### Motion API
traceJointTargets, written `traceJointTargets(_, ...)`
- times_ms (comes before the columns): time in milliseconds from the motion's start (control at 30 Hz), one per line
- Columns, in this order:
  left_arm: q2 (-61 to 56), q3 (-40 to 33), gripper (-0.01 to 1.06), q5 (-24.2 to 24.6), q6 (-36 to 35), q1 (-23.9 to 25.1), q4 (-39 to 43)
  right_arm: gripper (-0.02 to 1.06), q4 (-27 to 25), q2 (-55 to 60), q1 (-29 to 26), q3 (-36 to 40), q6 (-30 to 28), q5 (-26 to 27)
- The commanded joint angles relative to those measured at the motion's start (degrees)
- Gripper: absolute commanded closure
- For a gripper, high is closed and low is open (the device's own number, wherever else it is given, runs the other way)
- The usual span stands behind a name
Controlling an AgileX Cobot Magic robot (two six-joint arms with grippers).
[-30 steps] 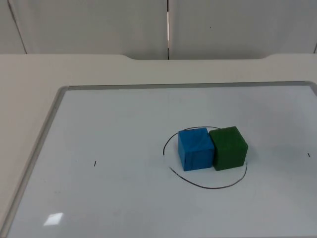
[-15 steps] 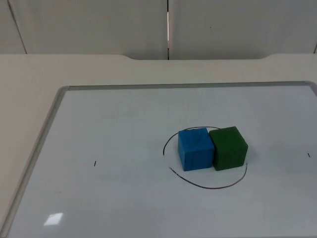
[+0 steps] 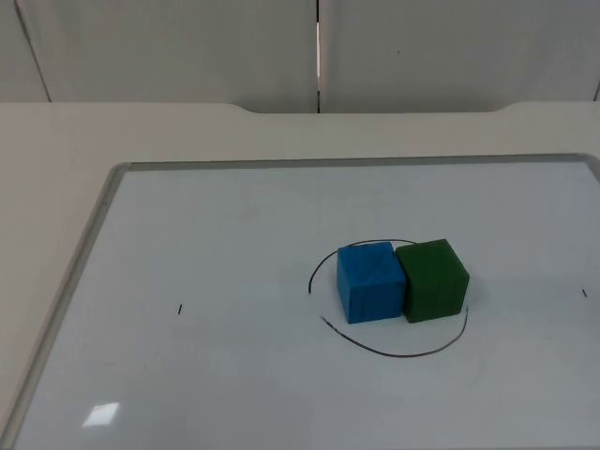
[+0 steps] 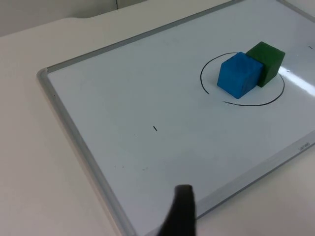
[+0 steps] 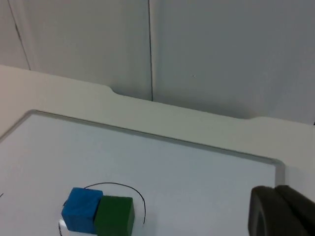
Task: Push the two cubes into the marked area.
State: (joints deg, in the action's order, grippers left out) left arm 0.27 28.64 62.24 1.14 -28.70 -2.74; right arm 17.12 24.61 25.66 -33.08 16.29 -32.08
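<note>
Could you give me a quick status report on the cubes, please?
Blue cube and green cube touching, inside drawn circle on whiteboard. Left arm still, right arm moving, both clear of cubes. Nothing in the way.

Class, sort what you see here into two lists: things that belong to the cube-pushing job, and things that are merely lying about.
Part of the job:
blue cube
green cube, touching the blue one
drawn ring around both
whiteboard under them

Just there:
small pen marks
table
partition wall
</note>
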Motion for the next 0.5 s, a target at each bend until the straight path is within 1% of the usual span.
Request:
traceJointTargets(0, -0.3, -0.3, 0.29, -0.6, -0.2, 0.1, 0.3, 1.04, -0.8, -2.1, 0.3, 0.2, -0.4, -2.8)
traceJointTargets(100, -0.3, -0.3, 0.28, -0.6, -0.2, 0.1, 0.3, 1.04, -1.9, -4.9, 0.3, 0.3, -0.4, -6.5)
traceJointTargets(133, -0.3, -0.3, 0.28, -0.6, -0.2, 0.1, 0.3, 1.04, -1.9, -4.9, 0.3, 0.3, -0.4, -6.5)
traceJointTargets(233, -0.3, -0.3, 0.28, -0.6, -0.2, 0.1, 0.3, 1.04, -5.3, -8.5, 0.3, 0.6, -2.1, -8.9)
traceJointTargets(267, -0.3, -0.3, 0.28, -0.6, -0.2, 0.1, 0.3, 1.04, -6.6, -9.6, 0.3, 0.6, -3.6, -10.2)
traceJointTargets(300, -0.3, -0.3, 0.28, -0.6, -0.2, 0.1, 0.3, 1.04, -6.6, -9.6, 0.3, 0.6, -3.6, -10.2)
traceJointTargets(400, -0.3, -0.3, 0.28, -0.6, -0.2, 0.1, 0.3, 1.04, -11.1, -13.5, 0.3, 0.6, -8.9, -14.3)
traceJointTargets(467, -0.3, -0.3, 0.28, -0.6, -0.2, 0.1, 0.3, 1.04, -13.3, -16.4, 0.3, 0.6, -11.1, -17.7)
